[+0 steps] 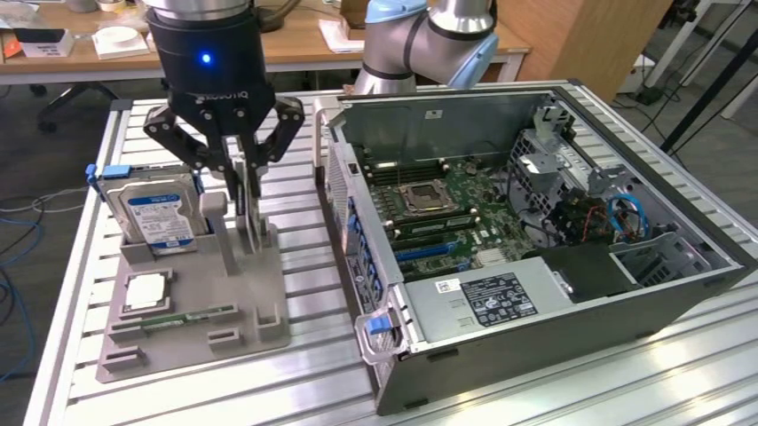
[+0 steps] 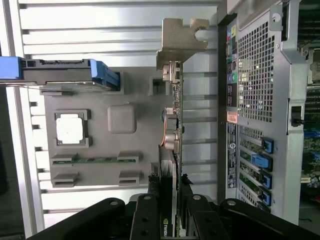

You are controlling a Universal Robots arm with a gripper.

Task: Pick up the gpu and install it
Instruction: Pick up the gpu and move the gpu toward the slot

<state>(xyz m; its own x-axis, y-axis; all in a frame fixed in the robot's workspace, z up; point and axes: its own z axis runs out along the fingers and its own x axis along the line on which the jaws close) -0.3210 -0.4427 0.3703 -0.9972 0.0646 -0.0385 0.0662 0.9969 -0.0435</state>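
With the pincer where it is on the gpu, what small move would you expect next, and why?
Probably a short straight lift. The pincer looks closed on the gpu, which stands edge-on with its lower edge seemingly down in a slot of the gray holder. Raising it vertically should free it before any sideways travel toward the open computer case.

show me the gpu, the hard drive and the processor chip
gpu (image 2: 172,135), wrist view, midway along its edge-on card
hard drive (image 1: 158,213), exterior view, blue-white label
processor chip (image 1: 145,291), exterior view, silver lid
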